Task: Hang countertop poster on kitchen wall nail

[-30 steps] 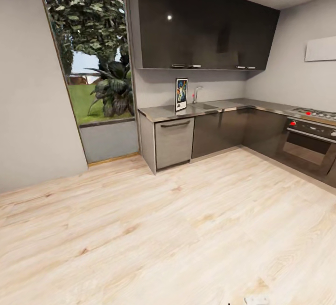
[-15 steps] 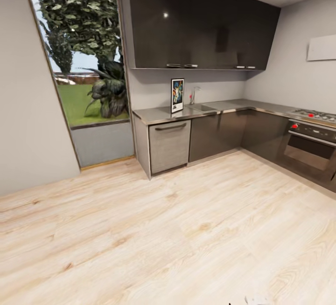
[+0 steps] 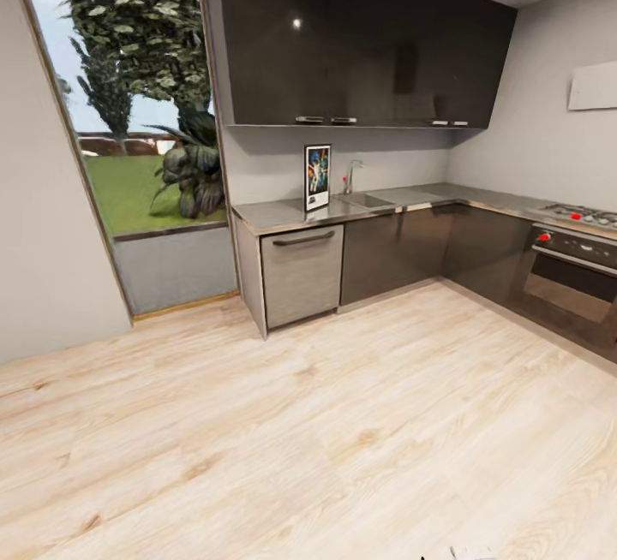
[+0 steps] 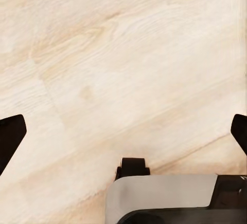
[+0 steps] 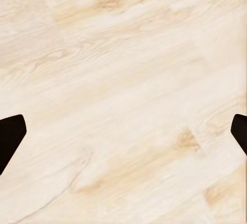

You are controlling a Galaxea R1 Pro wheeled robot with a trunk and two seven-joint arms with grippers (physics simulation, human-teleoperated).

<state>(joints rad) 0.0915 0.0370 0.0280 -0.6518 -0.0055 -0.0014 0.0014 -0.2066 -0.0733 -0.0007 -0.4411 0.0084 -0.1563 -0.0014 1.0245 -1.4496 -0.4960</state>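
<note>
Star Wars poster (image 3: 317, 177) stands upright on distant steel kitchen countertop (image 3: 283, 216); approach squarely, both grippers' fingers spread, empty.

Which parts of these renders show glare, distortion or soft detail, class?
Head view: a small bright glint sits on the glossy upper cabinets; the window frame leans, a wide-angle stretch; the poster on the countertop is too small to read. Wrist views: the wood floor is evenly lit, grain slightly soft, dark fingertips cut off at the edges.

Bare floor (image 3: 343, 423) up to countertop (image 3: 283, 216)
</note>
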